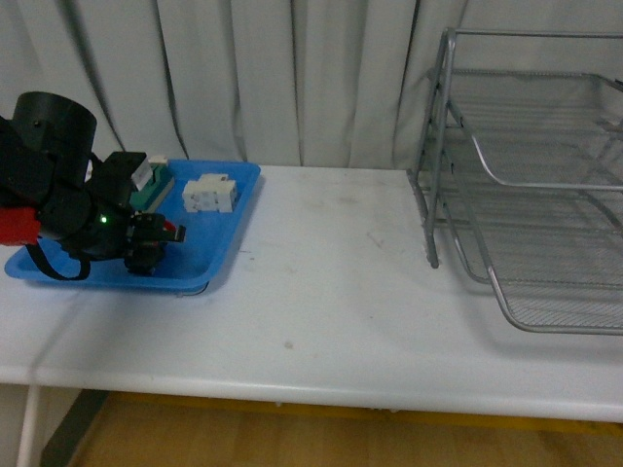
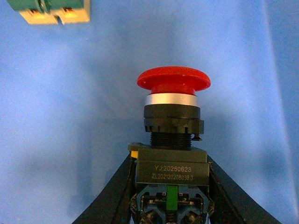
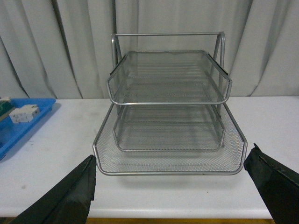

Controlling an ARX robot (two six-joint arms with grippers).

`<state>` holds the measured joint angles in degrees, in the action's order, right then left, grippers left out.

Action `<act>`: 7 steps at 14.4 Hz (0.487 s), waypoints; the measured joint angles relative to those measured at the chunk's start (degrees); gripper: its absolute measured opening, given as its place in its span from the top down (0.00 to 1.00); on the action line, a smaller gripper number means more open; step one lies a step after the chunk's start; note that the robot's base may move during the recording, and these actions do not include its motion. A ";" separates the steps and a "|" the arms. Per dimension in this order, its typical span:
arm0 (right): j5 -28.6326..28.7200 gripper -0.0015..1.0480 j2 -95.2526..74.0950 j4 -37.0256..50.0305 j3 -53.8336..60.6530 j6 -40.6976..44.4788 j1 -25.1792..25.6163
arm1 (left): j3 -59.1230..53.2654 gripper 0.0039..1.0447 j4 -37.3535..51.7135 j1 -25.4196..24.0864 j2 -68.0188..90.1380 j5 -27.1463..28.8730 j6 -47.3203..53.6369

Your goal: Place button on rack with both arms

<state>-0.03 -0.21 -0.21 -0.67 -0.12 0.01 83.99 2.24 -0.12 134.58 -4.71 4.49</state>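
Left gripper (image 2: 170,186) was clamped on the button (image 2: 173,116) (pick-up step); next it probably needed carrying toward the rack (image 1: 526,195) at three o'clock; right gripper (image 3: 170,158) stood spread apart.

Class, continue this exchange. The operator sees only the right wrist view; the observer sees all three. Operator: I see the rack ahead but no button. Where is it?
Observer: The left gripper is shut on the button, clamping its black body, red cap pointing away from the wrist.
Operator: Where is that gripper?
Observer: Over the blue tray at the table's left end, well apart from the rack.
Operator: Anything near the button?
Observer: A green and beige block lies on the tray beyond the cap, not touching it.
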 joint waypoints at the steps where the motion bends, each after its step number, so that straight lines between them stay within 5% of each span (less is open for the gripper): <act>1: 0.00 0.06 0.00 0.00 0.00 0.00 0.00 | -1.46 0.66 1.68 -0.20 -2.14 -0.33 -0.70; 7: 0.00 0.06 0.00 0.02 0.00 0.00 0.00 | -25.35 0.66 10.75 2.40 -34.71 2.67 -2.47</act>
<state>-0.03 -0.21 -0.19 -0.67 -0.12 0.01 58.63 12.99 2.28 99.88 -2.04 2.02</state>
